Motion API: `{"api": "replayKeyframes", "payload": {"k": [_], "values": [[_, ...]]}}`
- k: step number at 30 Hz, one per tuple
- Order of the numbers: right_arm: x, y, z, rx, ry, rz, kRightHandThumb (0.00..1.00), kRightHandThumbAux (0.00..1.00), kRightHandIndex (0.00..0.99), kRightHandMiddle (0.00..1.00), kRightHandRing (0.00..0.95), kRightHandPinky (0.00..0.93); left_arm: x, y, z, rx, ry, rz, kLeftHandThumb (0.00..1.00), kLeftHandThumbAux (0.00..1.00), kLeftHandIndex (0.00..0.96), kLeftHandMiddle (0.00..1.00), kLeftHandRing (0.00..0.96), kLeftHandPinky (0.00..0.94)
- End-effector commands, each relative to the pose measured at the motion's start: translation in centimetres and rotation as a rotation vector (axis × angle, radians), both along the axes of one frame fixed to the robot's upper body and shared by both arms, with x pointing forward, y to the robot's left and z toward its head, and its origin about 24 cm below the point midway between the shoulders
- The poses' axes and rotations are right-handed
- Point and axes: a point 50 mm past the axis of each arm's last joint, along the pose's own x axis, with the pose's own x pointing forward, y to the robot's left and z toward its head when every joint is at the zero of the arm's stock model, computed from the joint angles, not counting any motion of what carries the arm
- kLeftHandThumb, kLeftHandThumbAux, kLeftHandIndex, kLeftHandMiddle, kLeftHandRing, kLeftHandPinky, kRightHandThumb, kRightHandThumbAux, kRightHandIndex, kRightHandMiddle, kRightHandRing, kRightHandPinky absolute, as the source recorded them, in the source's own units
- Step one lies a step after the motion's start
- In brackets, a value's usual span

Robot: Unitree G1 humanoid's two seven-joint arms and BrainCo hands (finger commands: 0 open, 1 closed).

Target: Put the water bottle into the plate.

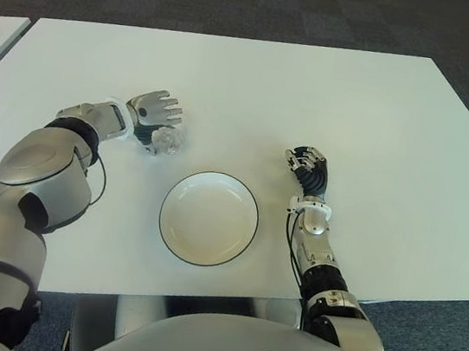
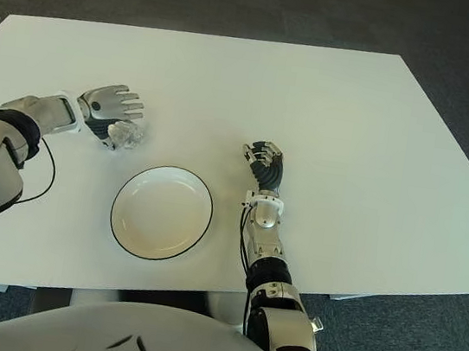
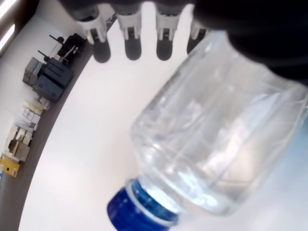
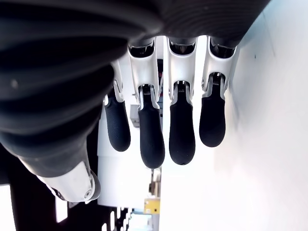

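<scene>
- Left wrist view: shows the water bottle (image 3: pixel 216 139) right under the palm, clear body filling the picture, blue cap (image 3: pixel 137 211) pointing away from the four fingertips (image 3: pixel 132 48).
- Fingertips there straight and reaching past the bottle, not wrapped round it; so the left hand (image 1: pixel 154 114) judged open over the bottle, holding nothing yet, though contact with the palm cannot be told.
- In the left eye view, bottle lying on its side on the white table (image 1: pixel 381 126), partly hidden below the left hand, to the robot's left of the plate (image 1: pixel 208 217) and a little farther from the body.
- Bottle near the plate but apart from its rim; plate with nothing in it.
- Long axis hard to read from the eye views; from the wrist view, running roughly along the palm, with the cap toward the wrist side.
- Right hand (image 1: pixel 308 168) showing beside the plate on its right side, fingers loosely curled, holding nothing.
- Left hand clearly the nearer one to the bottle; right hand well apart from it, with the plate between.
- Probably the step now: closing the fingers round the body, then lifting and carrying toward the robot's right and nearer, onto the plate.
- Possible risk: round smooth bottle rolling away before a firm grasp.
</scene>
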Motion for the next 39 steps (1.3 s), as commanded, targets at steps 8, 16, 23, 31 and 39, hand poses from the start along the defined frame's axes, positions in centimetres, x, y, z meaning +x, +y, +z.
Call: {"api": "replayKeyframes", "payload": {"k": [8,16,23,31,39], "values": [[-0.4,-0.4,-0.8,0.018,0.043,-0.025,0.706,0.730,0.428,0.550,0.562,0.543,-0.3,0.3,-1.6,-0.145,0.221,0.422,0.727,0.483,0.416,0.527,0.571,0.616],[-0.4,-0.4,-0.6,0.019,0.028,-0.018,0.705,0.731,0.428,0.541,0.560,0.549,-0.2,1.0,-1.8,-0.397,0.341,0.788,0.844,0.656,0.394,0.551,0.657,0.680],[-0.3,-0.5,-0.5,0.020,0.025,-0.018,0.706,0.731,0.428,0.535,0.559,0.545,-0.3,1.1,-1.9,-0.548,0.396,0.899,0.852,0.663,0.404,0.579,0.713,0.767],[-0.2,-0.6,-0.5,0.016,0.035,-0.021,0.707,0.730,0.428,0.547,0.562,0.543,0.2,0.4,-1.1,-0.651,0.471,0.943,0.855,0.665,0.405,0.547,0.806,0.838],[-0.1,-0.6,-0.6,0.006,0.040,-0.023,0.707,0.729,0.428,0.556,0.572,0.553,0.2,0.6,-1.1,-0.736,0.504,0.989,0.855,0.667,0.401,0.541,0.851,0.860]]}}
